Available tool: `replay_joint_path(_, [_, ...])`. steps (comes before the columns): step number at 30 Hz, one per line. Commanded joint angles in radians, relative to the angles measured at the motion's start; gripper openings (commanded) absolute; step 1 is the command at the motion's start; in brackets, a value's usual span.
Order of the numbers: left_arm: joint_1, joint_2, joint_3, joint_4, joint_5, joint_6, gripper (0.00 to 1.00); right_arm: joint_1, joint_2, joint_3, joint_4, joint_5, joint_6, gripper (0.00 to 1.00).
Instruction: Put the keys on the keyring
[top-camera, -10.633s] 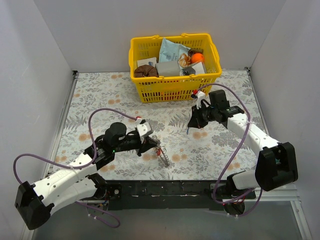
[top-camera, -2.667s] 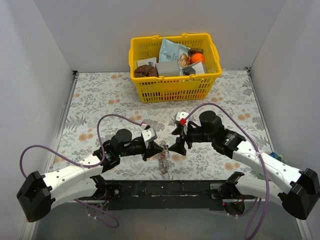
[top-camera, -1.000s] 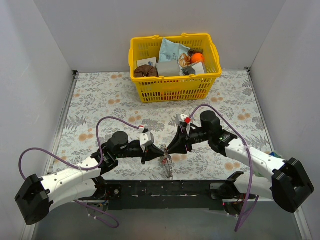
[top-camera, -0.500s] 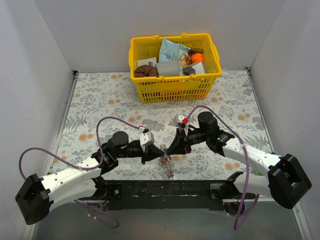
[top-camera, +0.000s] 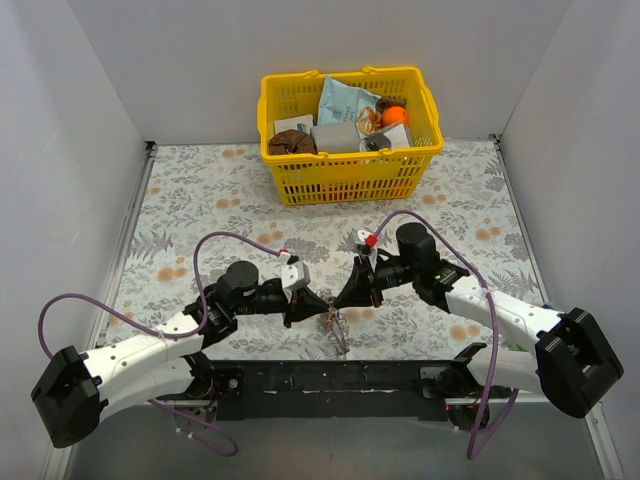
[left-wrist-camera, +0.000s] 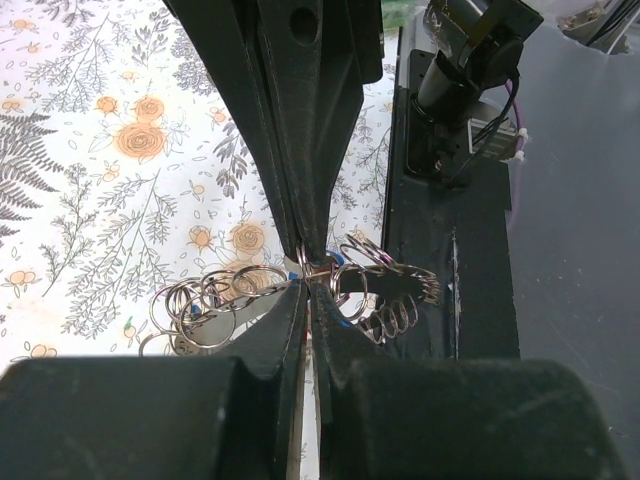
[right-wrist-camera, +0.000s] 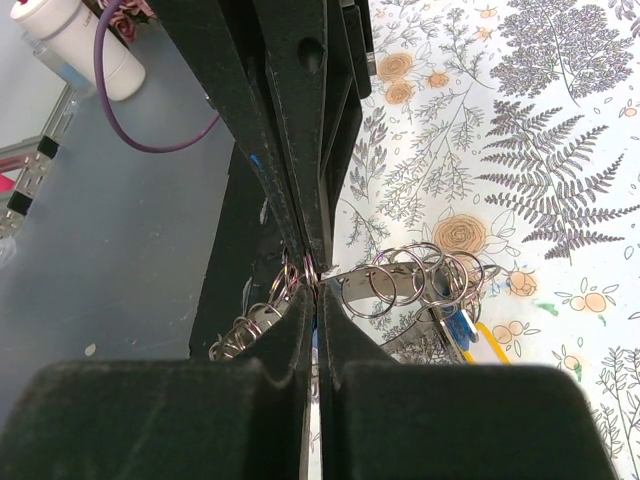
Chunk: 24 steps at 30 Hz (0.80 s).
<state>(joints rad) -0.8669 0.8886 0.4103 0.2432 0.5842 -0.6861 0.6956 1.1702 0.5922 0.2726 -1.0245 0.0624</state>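
- Jaws on both arms are closed. The left gripper pinches a thin wire loop of the keyring, and the right gripper has just snapped closed on the same bunch from the opposite side.
- Blue and yellow keys dangle among the loops.
- The bunch sits between the tips, near the table's front edge.
- With both ends held, a loop can probably be pried open.

Far-centre on the tabletop sits the basket. Near-centre, right by the near edge, is the keyring — left claw touching its left side, right claw its right.
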Motion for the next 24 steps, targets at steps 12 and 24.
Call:
replay_joint_path(12, [-0.004, 0.0, 0.148, -0.139, -0.124, -0.001, 0.49, 0.007, 0.003, 0.142, -0.2, 0.026, -0.176, 0.01])
replay_joint_path(24, [-0.004, 0.032, 0.343, -0.436, -0.123, 0.082, 0.66, 0.007, 0.052, 0.319, -0.565, 0.136, -0.378, 0.01])
